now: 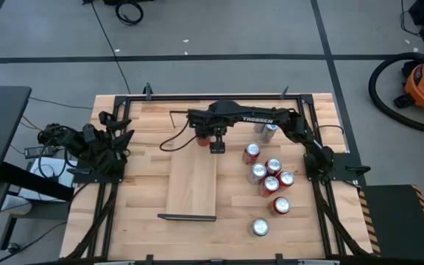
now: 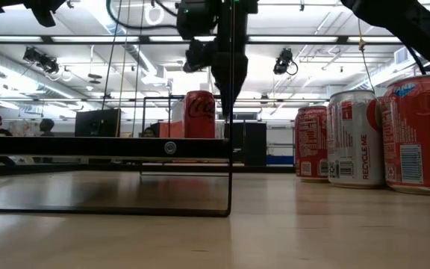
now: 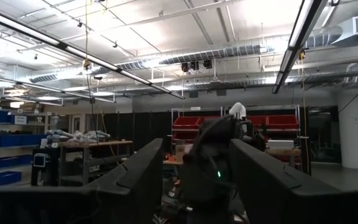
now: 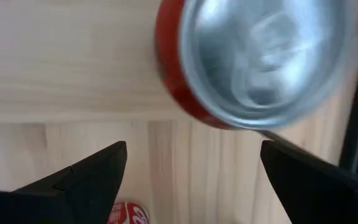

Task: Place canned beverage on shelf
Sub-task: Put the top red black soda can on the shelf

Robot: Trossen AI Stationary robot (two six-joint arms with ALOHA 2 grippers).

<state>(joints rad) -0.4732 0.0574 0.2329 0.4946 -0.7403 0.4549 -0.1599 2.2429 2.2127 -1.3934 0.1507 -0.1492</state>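
Note:
A red cola can (image 1: 202, 136) stands upright on its base at the far end of the light-wood shelf (image 1: 192, 184), which is raised above the table. It also shows in the low view (image 2: 200, 114). My right gripper (image 1: 217, 146) hovers open just to the right of the can and above it. In the right wrist view the can's silver top (image 4: 260, 56) lies beyond my open right gripper (image 4: 192, 149), clear of both fingers. My left gripper (image 1: 120, 136) is parked open at the table's left edge, pointing into the room (image 3: 197, 149).
Several red and silver cans (image 1: 271, 177) stand in a cluster on the right half of the table, with one apart near the front (image 1: 260, 227) and two under my right arm (image 1: 267, 131). Three loom at the right in the low view (image 2: 353, 138). A black frame (image 1: 127, 103) rims the table.

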